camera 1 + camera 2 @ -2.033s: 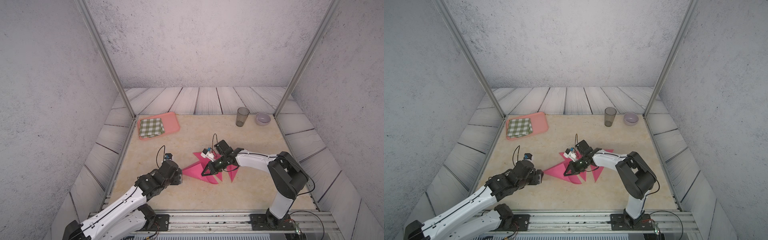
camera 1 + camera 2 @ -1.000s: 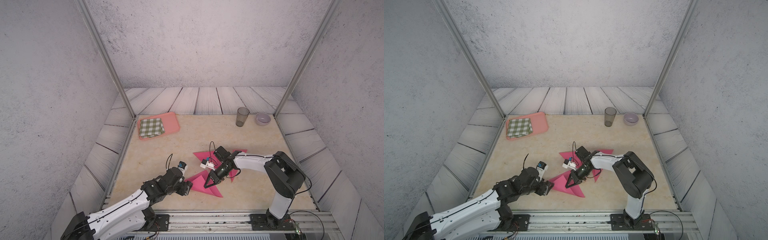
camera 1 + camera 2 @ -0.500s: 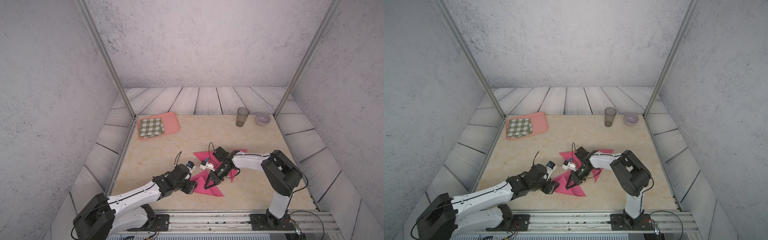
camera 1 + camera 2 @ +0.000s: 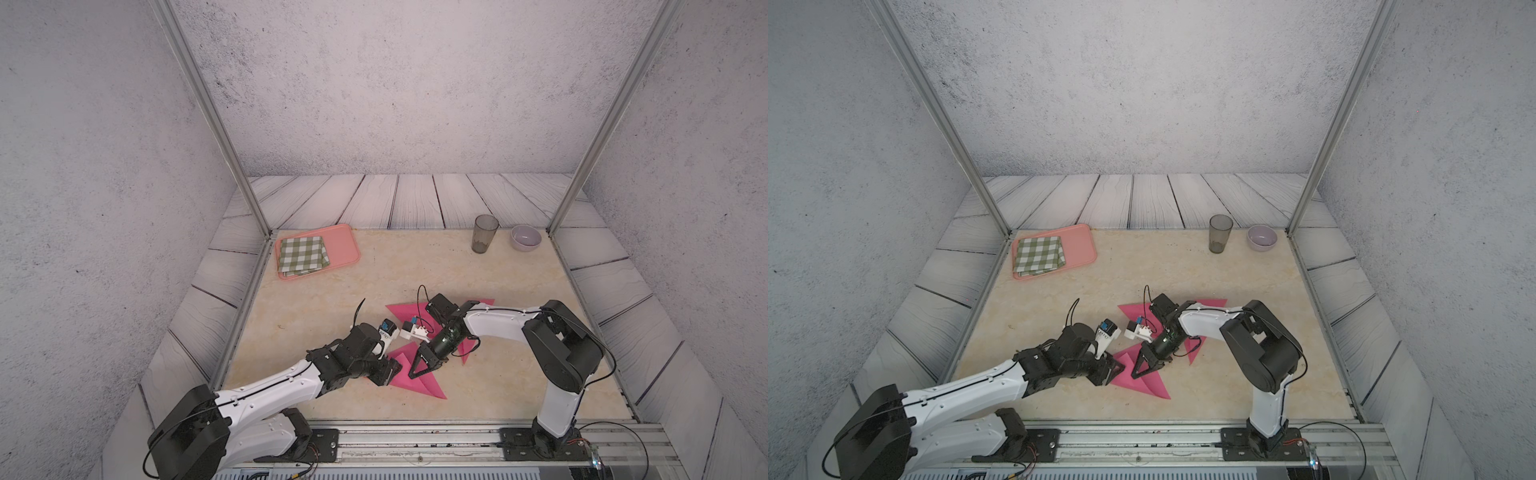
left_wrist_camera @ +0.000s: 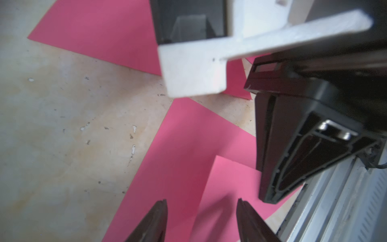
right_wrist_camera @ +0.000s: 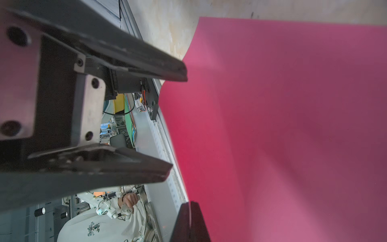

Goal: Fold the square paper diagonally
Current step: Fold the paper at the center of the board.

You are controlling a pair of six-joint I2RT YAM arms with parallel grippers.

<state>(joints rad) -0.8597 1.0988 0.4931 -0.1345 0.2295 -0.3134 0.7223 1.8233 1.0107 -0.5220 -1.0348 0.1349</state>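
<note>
paper (image 4: 428, 388) | pink, thin — part-folded, one flap curled up | near table (image 4: 332, 299) front edge — centre

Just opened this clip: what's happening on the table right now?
Two robot arms are working a pink paper near the front of the beige table. The right gripper is shut and appears to pinch a flap, holding it curled up off the surface. The left gripper is open, its fingers on either side of that raised flap, not yet closed on it. The fold is not pressed flat yet.
</note>
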